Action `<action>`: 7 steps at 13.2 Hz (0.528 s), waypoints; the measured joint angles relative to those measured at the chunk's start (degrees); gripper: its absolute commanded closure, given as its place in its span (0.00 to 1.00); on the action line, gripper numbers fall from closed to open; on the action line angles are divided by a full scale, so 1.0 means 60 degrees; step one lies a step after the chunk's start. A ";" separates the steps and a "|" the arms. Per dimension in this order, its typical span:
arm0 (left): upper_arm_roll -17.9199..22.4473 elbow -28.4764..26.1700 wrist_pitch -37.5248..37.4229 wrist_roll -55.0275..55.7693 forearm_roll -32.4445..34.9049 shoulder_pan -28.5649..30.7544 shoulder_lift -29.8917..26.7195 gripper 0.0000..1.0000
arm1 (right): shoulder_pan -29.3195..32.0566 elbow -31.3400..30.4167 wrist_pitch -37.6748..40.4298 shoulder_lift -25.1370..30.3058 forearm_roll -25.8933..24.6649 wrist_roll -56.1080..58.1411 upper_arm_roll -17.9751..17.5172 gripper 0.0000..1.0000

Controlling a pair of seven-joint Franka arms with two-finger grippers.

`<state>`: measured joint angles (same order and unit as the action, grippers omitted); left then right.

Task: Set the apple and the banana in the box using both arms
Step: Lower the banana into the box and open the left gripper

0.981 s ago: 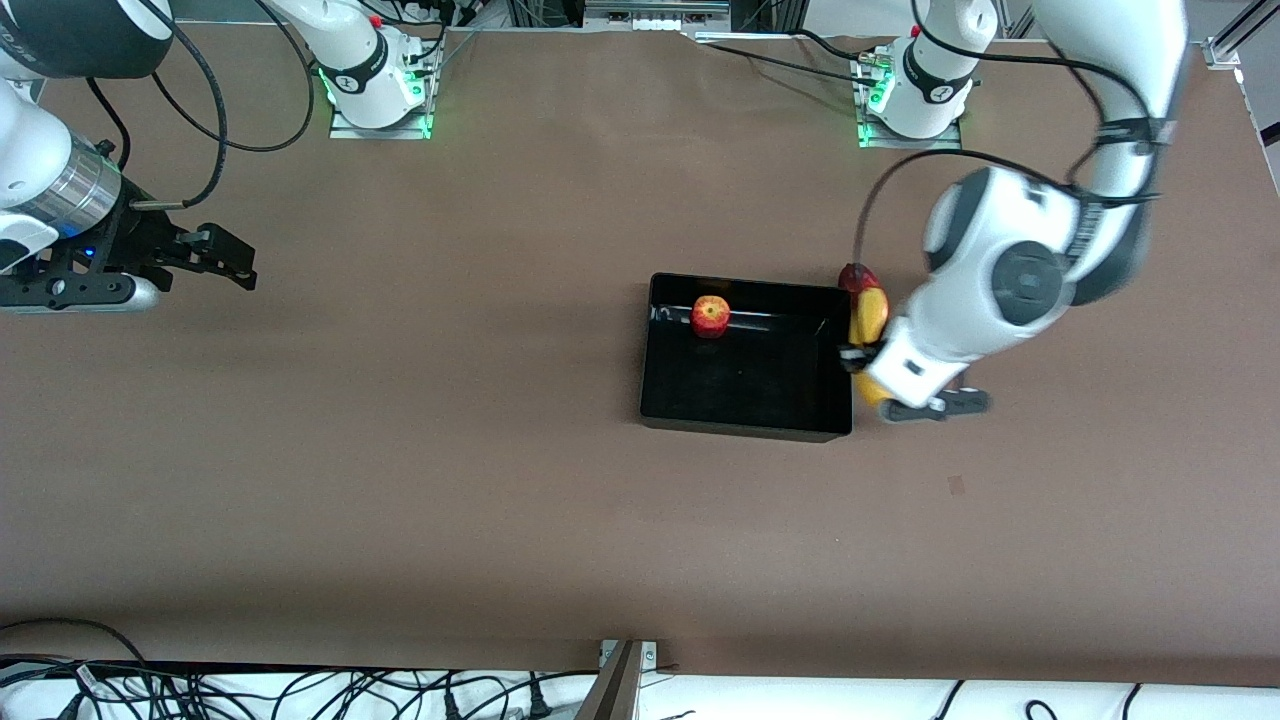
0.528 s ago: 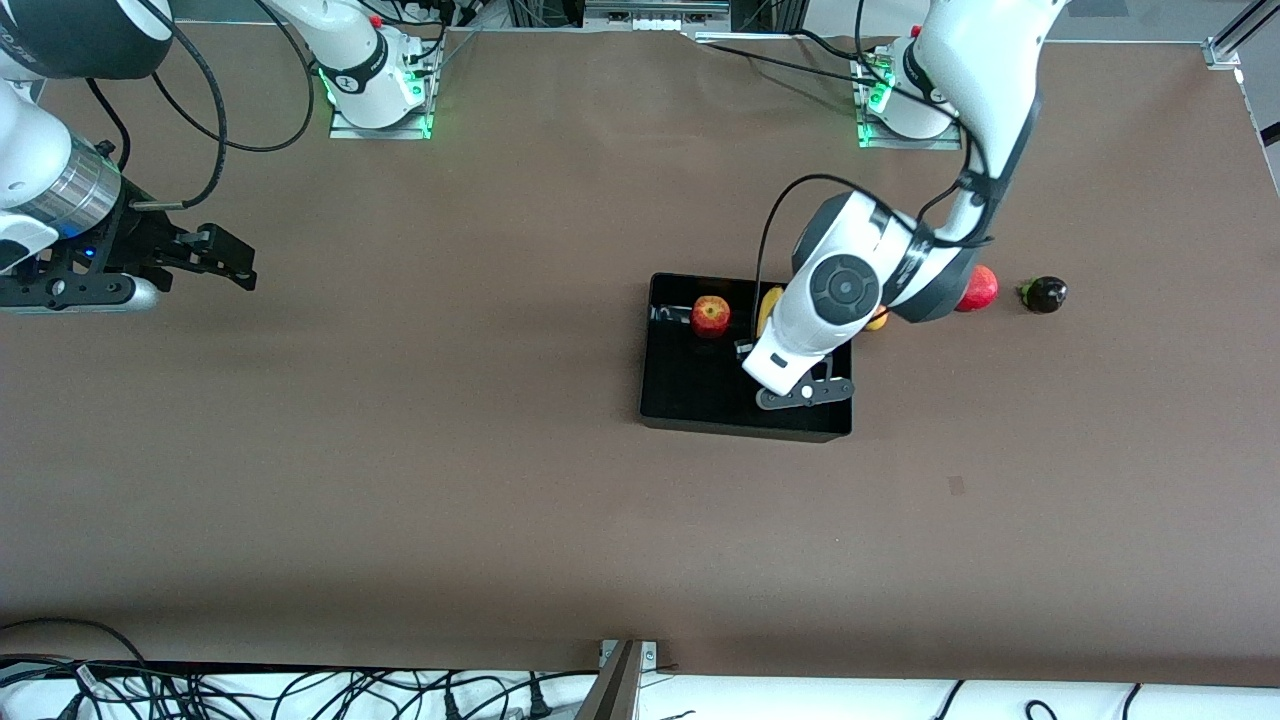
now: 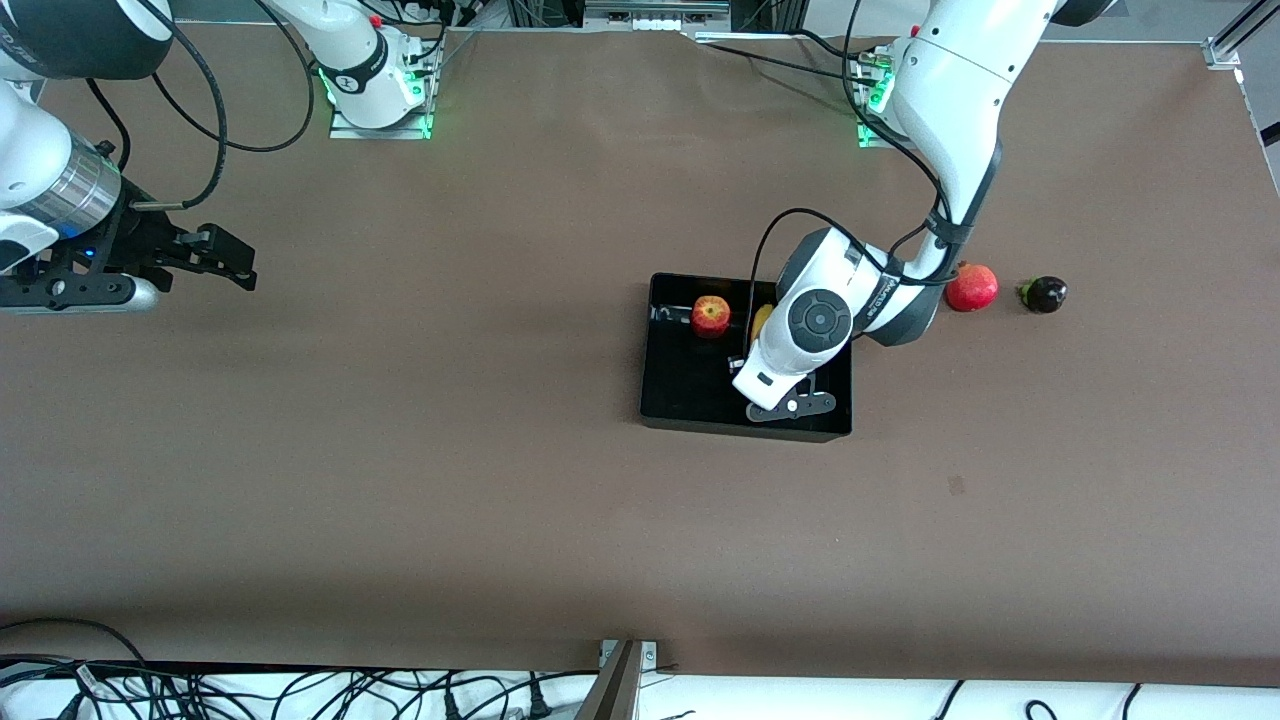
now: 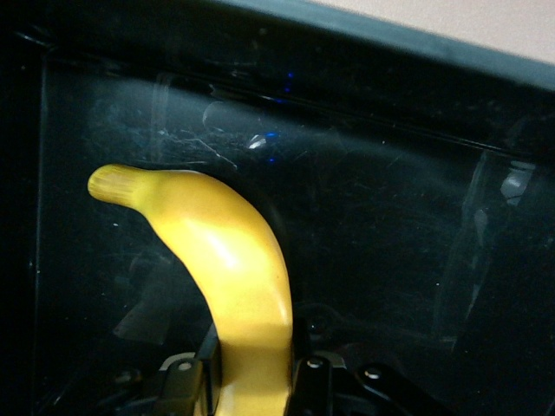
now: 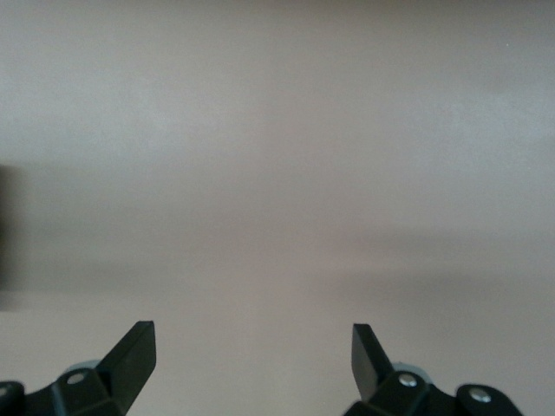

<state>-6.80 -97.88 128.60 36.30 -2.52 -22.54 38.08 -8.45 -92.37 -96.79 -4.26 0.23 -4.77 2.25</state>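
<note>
- Black box (image 3: 700, 400) is seen mid-table in the front view; apple (image 3: 711, 316) lies in it, banana (image 3: 762, 320) is carried over it by left gripper (image 3: 745, 355).
- Left wrist view: banana (image 4: 221, 277) is clamped between the fingers (image 4: 186, 381) above the box floor (image 4: 390, 225).
- Right wrist view: right gripper (image 5: 251, 355) is spread open, waiting over bare table (image 5: 277, 173).

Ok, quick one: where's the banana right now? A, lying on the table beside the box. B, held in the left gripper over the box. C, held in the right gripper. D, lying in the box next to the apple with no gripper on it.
B: the left wrist view shows the banana clamped in the left gripper above the box floor, while the right gripper is open and holds nothing.
</note>
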 measured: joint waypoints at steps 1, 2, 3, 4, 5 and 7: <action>0.0005 -0.0001 -0.0001 0.0037 0.0000 0.0000 0.0002 0.09 | 0.0000 0.0000 0.0000 0.0000 0.0000 0.0000 0.0000 0.00; 0.0011 0.0004 -0.0006 0.0154 0.0000 0.0001 -0.0003 0.00 | 0.0000 0.0000 0.0000 0.0000 0.0000 0.0000 0.0000 0.00; 0.0018 0.0036 -0.0079 0.0380 0.0000 0.0002 -0.0024 0.00 | 0.0000 0.0000 0.0000 0.0000 0.0000 0.0000 0.0000 0.00; 0.0034 0.0120 -0.0330 0.0627 0.0000 0.0004 -0.0090 0.00 | 0.0000 0.0000 0.0000 0.0000 0.0000 0.0000 0.0000 0.00; 0.0083 0.0305 -0.0752 0.0748 0.0000 0.0020 -0.0219 0.00 | 0.0000 0.0000 0.0000 0.0000 0.0000 0.0000 0.0000 0.00; 0.0208 0.0963 -0.2053 0.0813 0.0000 0.0224 -0.0732 0.00 | 0.0000 0.0002 0.0000 -0.0001 0.0000 0.0000 0.0000 0.00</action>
<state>-5.55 -92.10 116.29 41.17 -2.52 -21.19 33.69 -8.45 -92.35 -96.79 -4.27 0.23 -4.77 2.25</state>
